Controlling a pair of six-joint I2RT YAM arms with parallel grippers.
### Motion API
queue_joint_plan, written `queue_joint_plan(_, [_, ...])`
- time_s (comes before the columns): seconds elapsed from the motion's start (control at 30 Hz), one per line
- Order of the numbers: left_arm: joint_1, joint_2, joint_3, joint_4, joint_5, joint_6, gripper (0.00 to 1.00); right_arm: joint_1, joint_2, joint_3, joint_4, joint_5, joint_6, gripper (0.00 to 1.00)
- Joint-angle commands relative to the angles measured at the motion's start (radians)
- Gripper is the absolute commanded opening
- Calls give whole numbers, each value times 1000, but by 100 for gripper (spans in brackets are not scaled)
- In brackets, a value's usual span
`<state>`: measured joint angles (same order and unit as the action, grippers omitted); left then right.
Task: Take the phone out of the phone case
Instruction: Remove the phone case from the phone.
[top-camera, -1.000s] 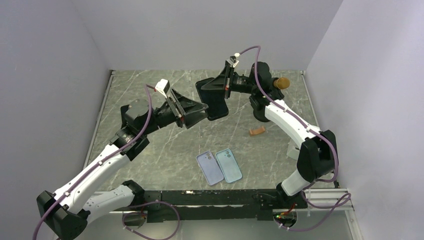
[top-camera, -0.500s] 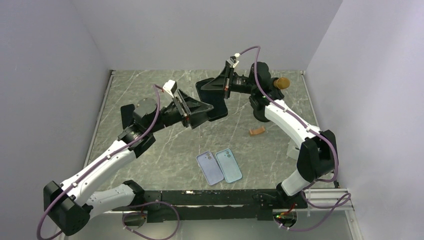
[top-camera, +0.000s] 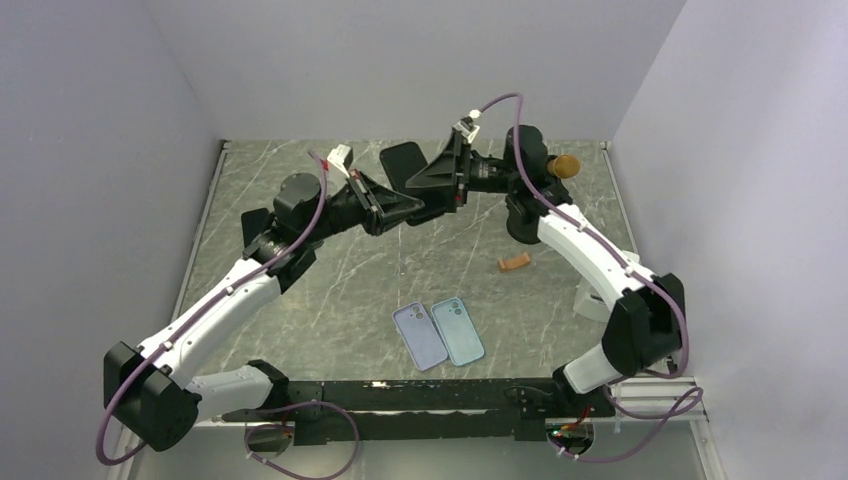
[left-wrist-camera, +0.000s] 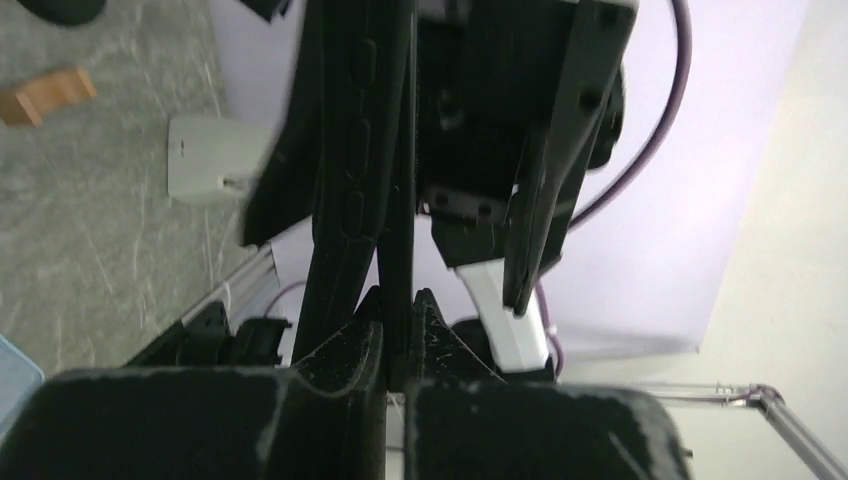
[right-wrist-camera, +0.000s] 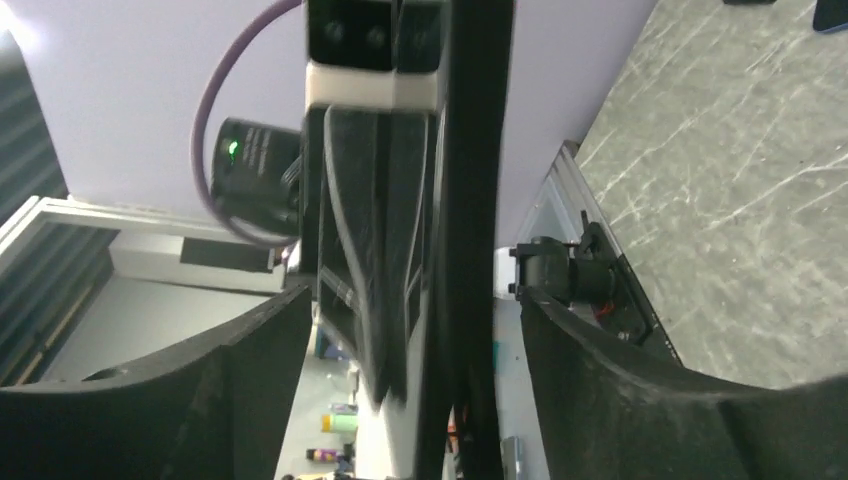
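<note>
A black phone in its black phone case (top-camera: 402, 163) hangs in the air over the back of the table, between my two grippers. Phone and case are both black and I cannot tell them apart. My left gripper (top-camera: 415, 208) comes from the lower left; in the left wrist view it (left-wrist-camera: 398, 300) is shut on a thin black edge of the case (left-wrist-camera: 352, 170), whose side buttons show. My right gripper (top-camera: 425, 185) reaches in from the right. In the right wrist view it (right-wrist-camera: 415, 295) stands open, with the black slab (right-wrist-camera: 470, 200) edge-on between its fingers and touching neither.
A lilac phone case (top-camera: 419, 336) and a light blue one (top-camera: 458, 331) lie side by side near the front of the table. A small brown piece (top-camera: 514, 263) lies right of centre. A white block (top-camera: 585, 300) sits beside the right arm.
My left gripper has moved in and shut on the black case's edge. My right gripper has opened and let go. The black case now sits further left.
</note>
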<state>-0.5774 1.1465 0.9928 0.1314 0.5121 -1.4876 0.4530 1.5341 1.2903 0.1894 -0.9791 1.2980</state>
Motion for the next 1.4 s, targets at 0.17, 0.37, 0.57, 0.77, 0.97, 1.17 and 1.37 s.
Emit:
queue_joint_plan(0.17, [58, -83, 30, 131, -83, -79, 0, -146, -204, -112, -33, -126, -148, 91])
queue_joint_plan(0.37, [68, -103, 32, 140, -92, -106, 0, -131, -217, -174, 148, -123, -26, 54])
queue_joint_plan(0.57, [68, -107, 22, 179, -87, -140, 0, -90, -169, -173, 264, -119, 61, 38])
queue_joint_plan(0.77, [68, -113, 12, 183, -94, -139, 0, -71, -143, -185, 418, -111, 177, 38])
queue_joint_plan(0.97, [68, -105, 14, 212, -79, -148, 0, -57, -100, -179, 467, -87, 205, 36])
queue_joint_plan(1.17, [68, -105, 13, 279, -48, -185, 0, 4, -13, -86, 449, -58, 141, 28])
queue_joint_plan(1.37, [67, -127, -13, 320, -22, -217, 0, 22, 88, -20, 544, -40, 142, 0])
